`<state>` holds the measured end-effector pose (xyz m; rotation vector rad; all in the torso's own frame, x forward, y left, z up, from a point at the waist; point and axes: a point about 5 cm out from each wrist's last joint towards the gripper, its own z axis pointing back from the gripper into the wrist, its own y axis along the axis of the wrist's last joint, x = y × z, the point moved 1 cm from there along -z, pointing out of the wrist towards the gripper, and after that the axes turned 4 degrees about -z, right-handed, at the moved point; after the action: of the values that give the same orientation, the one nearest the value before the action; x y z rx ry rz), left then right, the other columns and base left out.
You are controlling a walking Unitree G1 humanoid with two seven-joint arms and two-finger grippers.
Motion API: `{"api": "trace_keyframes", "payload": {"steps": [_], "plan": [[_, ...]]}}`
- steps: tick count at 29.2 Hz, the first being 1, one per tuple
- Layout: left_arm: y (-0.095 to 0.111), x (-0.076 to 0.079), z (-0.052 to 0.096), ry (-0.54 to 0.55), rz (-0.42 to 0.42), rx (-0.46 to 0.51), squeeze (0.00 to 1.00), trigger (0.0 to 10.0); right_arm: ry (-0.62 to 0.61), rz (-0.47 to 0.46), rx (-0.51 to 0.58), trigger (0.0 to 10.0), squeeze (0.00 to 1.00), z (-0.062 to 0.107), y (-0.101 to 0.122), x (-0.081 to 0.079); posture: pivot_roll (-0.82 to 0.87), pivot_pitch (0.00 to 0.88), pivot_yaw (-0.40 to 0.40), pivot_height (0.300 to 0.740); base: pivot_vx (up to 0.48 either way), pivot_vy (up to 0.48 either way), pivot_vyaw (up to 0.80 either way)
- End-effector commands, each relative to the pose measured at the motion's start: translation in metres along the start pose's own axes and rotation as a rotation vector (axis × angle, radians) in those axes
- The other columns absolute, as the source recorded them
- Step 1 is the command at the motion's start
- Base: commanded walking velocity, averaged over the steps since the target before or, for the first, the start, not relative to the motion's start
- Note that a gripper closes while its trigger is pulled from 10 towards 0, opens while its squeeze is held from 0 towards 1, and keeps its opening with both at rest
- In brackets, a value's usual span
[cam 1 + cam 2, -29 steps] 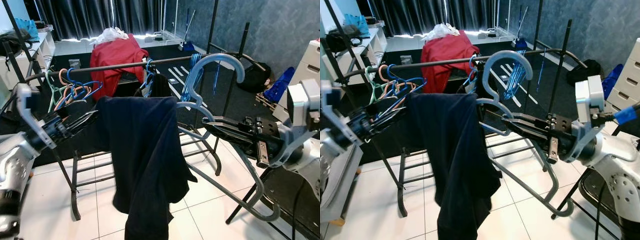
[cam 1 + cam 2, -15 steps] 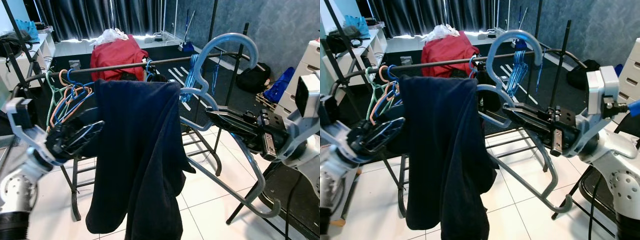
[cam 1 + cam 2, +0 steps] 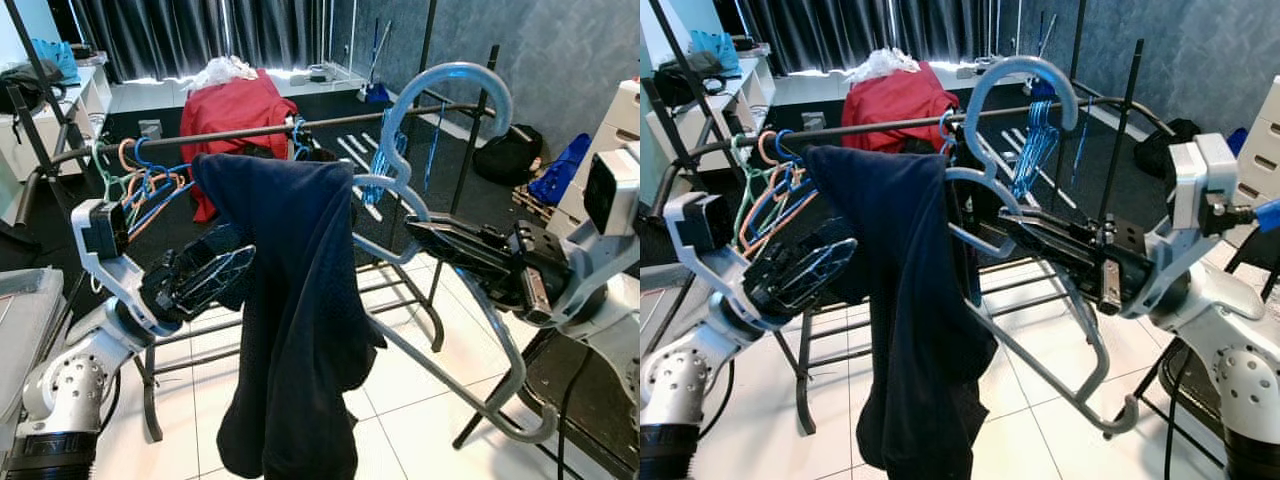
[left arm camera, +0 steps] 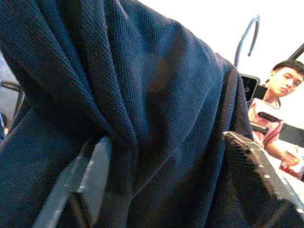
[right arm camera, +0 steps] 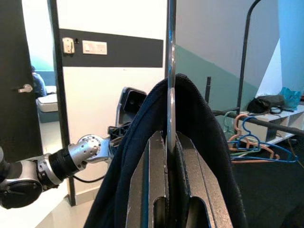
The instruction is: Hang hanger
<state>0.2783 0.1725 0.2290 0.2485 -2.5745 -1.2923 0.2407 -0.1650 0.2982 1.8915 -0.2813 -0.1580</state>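
A grey-blue hanger (image 3: 450, 68) carries a dark navy garment (image 3: 290, 300) draped over its left shoulder. My right gripper (image 3: 415, 230) is shut on the hanger's body just below the hook, as the right wrist view confirms (image 5: 167, 142). The hook stands in front of and slightly above the black rail (image 3: 230, 132) of the clothes rack, apart from it. My left gripper (image 3: 215, 275) is pressed against the garment's left side. Its fingers (image 4: 90, 166) stand open with folds of navy cloth (image 4: 156, 104) between them.
Several coloured hangers (image 3: 140, 180) hang on the rail's left end and blue ones (image 3: 385, 150) towards its right. A red garment (image 3: 235, 115) lies behind. White drawers (image 3: 615, 130) stand at right, the rack's legs (image 3: 150, 390) below. A person (image 4: 280, 95) sits behind.
My left gripper has swung up and right, into the garment's side, gathering the cloth towards the hanger. The hanger has risen towards the rail since a second ago.
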Motion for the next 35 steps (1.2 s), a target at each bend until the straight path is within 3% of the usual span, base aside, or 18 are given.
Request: {"api": "trace_keyframes", "payload": {"steps": [1, 14, 24, 27, 29, 30, 32, 35], "plan": [[-0.002, 0.01, -0.01, -0.073, 0.039, 0.005, 0.0, 0.0, 0.066, 0.023, 0.023, 0.0, 0.0, -0.011, 0.007, -0.008, -0.12, 0.0, 0.03, 0.74, 0.0, 0.0, 0.0], [-0.01, 0.017, -0.015, -0.088, 0.078, 0.016, 0.0, 0.0, 0.097, -0.011, 0.036, 0.0, 0.0, -0.018, 0.003, -0.013, -0.12, 0.0, 0.03, 0.74, 0.0, 0.0, 0.0], [-0.004, 0.005, -0.011, 0.0, 0.036, 0.031, 0.0, 0.0, 0.064, -0.026, -0.011, 0.0, 0.0, -0.013, -0.006, -0.014, -0.12, 0.0, 0.03, 0.74, 0.0, 0.0, 0.0], [0.0, 0.0, -0.009, 0.034, 0.016, 0.037, 0.0, 0.0, 0.033, -0.018, -0.05, 0.0, 0.0, -0.007, -0.009, -0.012, -0.12, 0.0, 0.03, 0.74, 0.0, 0.0, 0.0], [0.014, -0.011, 0.0, 0.108, -0.064, 0.037, 0.0, 0.0, -0.105, 0.032, -0.246, 0.0, 0.0, 0.023, -0.021, -0.003, -0.12, 0.0, 0.027, 0.74, 0.0, 0.0, 0.0], [0.014, -0.011, 0.0, 0.108, -0.064, 0.037, 0.0, 0.0, -0.105, 0.032, -0.246, 0.0, 0.0, 0.023, -0.021, -0.003, -0.12, 0.0, 0.027, 0.74, 0.0, 0.0, 0.0], [0.034, -0.02, 0.015, 0.169, -0.142, 0.024, 0.0, 0.0, -0.21, 0.066, -0.362, 0.0, 0.0, 0.051, -0.021, 0.002, -0.13, 0.0, 0.03, 0.74, 0.0, 0.0, 0.0], [0.045, -0.023, 0.022, 0.192, -0.174, 0.02, 0.0, 0.0, -0.245, 0.079, -0.35, 0.0, 0.0, 0.058, -0.013, 0.002, -0.13, 0.0, 0.03, 0.74, 0.0, 0.0, 0.0]]}}
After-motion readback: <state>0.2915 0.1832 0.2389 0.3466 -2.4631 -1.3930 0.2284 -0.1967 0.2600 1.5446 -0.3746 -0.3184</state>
